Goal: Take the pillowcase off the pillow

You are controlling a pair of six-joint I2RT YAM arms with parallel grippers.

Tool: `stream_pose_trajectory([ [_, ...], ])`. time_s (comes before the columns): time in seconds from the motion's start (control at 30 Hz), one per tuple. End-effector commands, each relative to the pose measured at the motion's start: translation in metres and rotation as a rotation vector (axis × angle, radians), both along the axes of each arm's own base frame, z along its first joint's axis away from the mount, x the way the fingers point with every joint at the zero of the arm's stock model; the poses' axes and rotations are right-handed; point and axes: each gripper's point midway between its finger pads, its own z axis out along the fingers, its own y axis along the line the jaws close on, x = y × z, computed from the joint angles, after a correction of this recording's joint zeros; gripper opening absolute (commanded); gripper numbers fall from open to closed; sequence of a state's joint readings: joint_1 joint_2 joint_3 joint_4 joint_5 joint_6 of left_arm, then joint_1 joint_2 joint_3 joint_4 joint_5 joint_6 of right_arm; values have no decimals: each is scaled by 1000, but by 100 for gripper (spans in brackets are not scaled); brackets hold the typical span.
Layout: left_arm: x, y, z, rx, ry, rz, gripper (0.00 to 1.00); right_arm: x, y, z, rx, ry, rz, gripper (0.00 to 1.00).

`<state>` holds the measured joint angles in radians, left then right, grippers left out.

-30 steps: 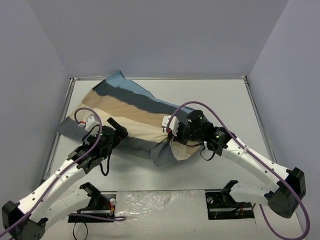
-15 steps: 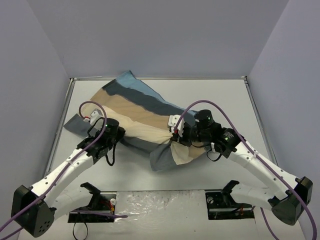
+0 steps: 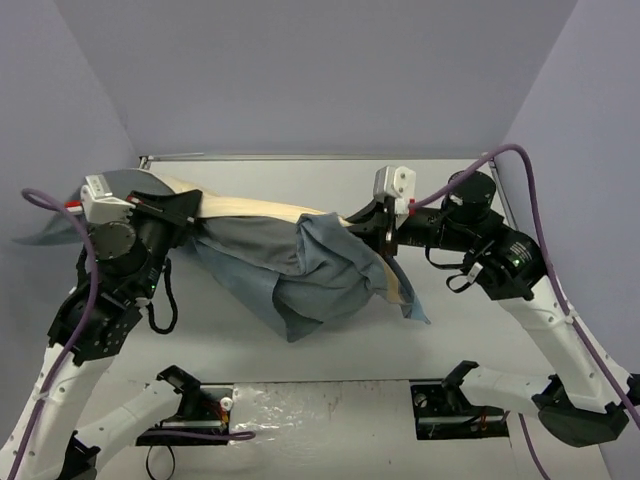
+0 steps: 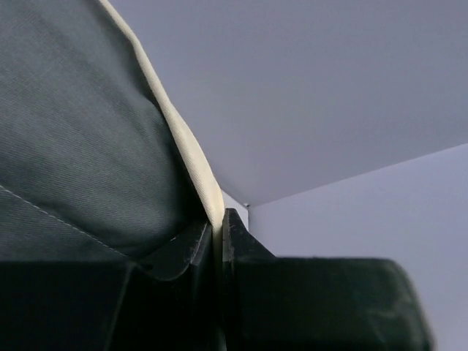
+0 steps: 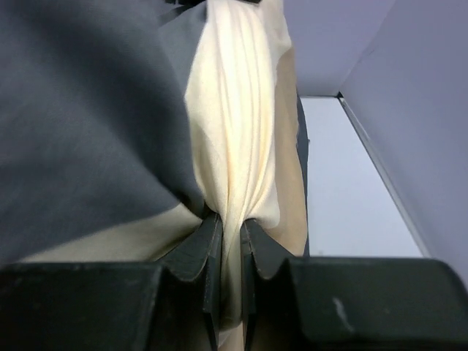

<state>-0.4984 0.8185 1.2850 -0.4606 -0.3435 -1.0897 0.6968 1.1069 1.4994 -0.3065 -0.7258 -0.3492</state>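
Observation:
The pillowcase (image 3: 290, 268) hangs stretched in the air between both grippers. Its blue-grey face sags toward the table, and a cream-tan stripe runs along the taut top edge. My left gripper (image 3: 192, 208) is raised at the left and shut on that edge. In the left wrist view a thin cream hem (image 4: 191, 157) runs into the closed left gripper (image 4: 219, 228). At the right, my right gripper (image 3: 372, 224) is shut on a bunched cream fold (image 5: 235, 124), which the right gripper (image 5: 229, 223) pinches in its wrist view. The pillow is hidden.
The white table (image 3: 470, 200) lies under the hanging cloth, with a metal rim (image 3: 515, 230) along its right side. Lilac walls (image 3: 300, 80) close the back and both sides. The arm bases (image 3: 465, 405) sit at the near edge.
My left gripper has shut on the pillowcase edge. Both arms have risen and lifted the cloth off the table, so it now hangs with its blue-grey face showing.

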Motion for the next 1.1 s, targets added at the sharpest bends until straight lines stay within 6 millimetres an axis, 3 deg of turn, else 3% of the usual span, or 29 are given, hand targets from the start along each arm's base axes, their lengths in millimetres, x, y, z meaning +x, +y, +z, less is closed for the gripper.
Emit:
stream_pose_trajectory([
  [0.0,12,28,1,21,7,168,2,30,11,-8,107,152,-45,0],
  [0.1,49,12,-33,21,91,192,2,82,5,-74,189,387,-209,0],
  [0.13,72,0,-59,46,158,194,2,102,2,-103,192,473,-259,0],
  [0.17,86,-2,-72,33,192,208,2,129,-19,-135,237,592,-360,0],
  [0.2,100,-9,-86,34,224,206,2,142,-28,-155,244,659,-393,0],
  [0.23,124,-17,-122,61,308,219,2,163,-37,-193,229,764,-453,0],
  [0.27,138,-17,-138,42,340,241,2,186,-62,-213,259,812,-526,0],
  [0.3,152,-22,-153,33,362,239,2,196,-71,-227,276,880,-558,0],
  [0.33,172,-27,-183,52,417,250,2,206,-77,-261,249,967,-583,0],
  [0.4,195,-35,-196,60,411,252,2,221,-92,-283,236,990,-635,0],
  [0.43,208,-41,-217,82,444,249,2,228,-98,-300,221,996,-680,0],
  [0.47,221,-47,-209,86,418,231,2,232,-101,-304,219,984,-702,0],
  [0.53,239,-56,-228,112,440,218,2,242,-108,-308,210,945,-757,0],
  [0.57,250,-62,-215,109,400,203,2,246,-111,-307,208,930,-778,2],
  [0.63,263,-68,-226,127,411,188,2,258,-120,-300,205,872,-826,3],
  [0.67,271,-71,-213,138,382,178,2,267,-130,-299,207,839,-892,5],
  [0.73,280,-74,-211,160,368,148,5,280,-139,-293,195,789,-943,13],
  [0.8,289,-79,-178,216,260,75,36,295,-152,-282,186,714,-1005,42],
  [0.83,287,-86,-145,270,165,3,60,300,-163,-278,158,667,-1051,66],
  [0.87,287,-91,-142,318,140,-40,70,302,-167,-275,138,641,-1065,73],
  [0.93,266,-91,-100,420,26,-108,89,305,-184,-247,92,507,-1075,89],
  [0.97,254,-100,-90,441,-16,-184,96,302,-192,-219,89,416,-1085,93],
  [1.03,221,-98,-70,472,-65,-242,94,293,-201,-193,38,293,-1070,100],
  [1.07,197,-98,-50,461,-107,-279,94,281,-196,-169,2,195,-991,100],
])
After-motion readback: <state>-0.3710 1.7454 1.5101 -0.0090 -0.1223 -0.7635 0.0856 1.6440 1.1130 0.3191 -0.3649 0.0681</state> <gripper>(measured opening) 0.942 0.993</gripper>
